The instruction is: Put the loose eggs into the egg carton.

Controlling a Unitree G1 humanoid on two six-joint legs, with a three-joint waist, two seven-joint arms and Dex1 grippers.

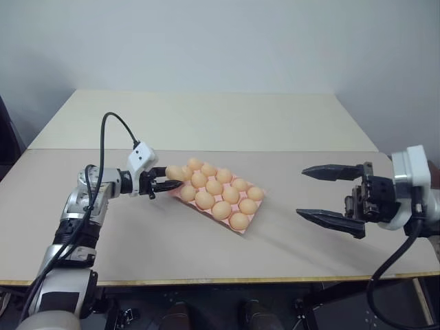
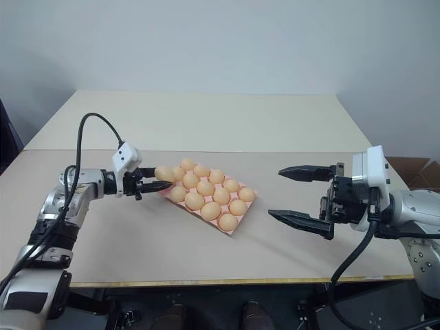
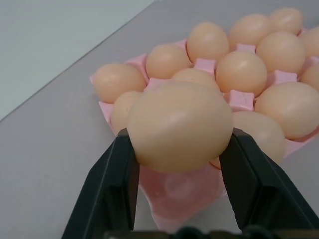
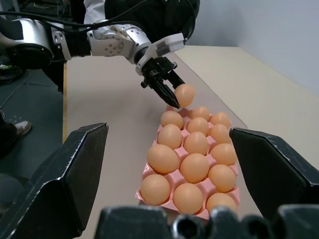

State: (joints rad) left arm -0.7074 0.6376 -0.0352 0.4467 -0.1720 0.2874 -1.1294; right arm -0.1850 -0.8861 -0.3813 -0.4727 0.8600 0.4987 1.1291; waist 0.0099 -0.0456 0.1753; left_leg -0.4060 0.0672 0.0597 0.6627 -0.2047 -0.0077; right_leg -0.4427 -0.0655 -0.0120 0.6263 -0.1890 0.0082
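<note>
Holding one egg (image 3: 179,127) in left gripper (image 1: 167,180); fourteen eggs (image 1: 221,210) in egg carton (image 1: 251,221)

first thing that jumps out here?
The pink moulded egg carton in the middle of the beige table, nearly full of smooth orange-tan eggs. The left gripper holds one more egg just above the carton's near-left corner, over an empty cup. The right gripper hangs wide open off to the right.
</note>
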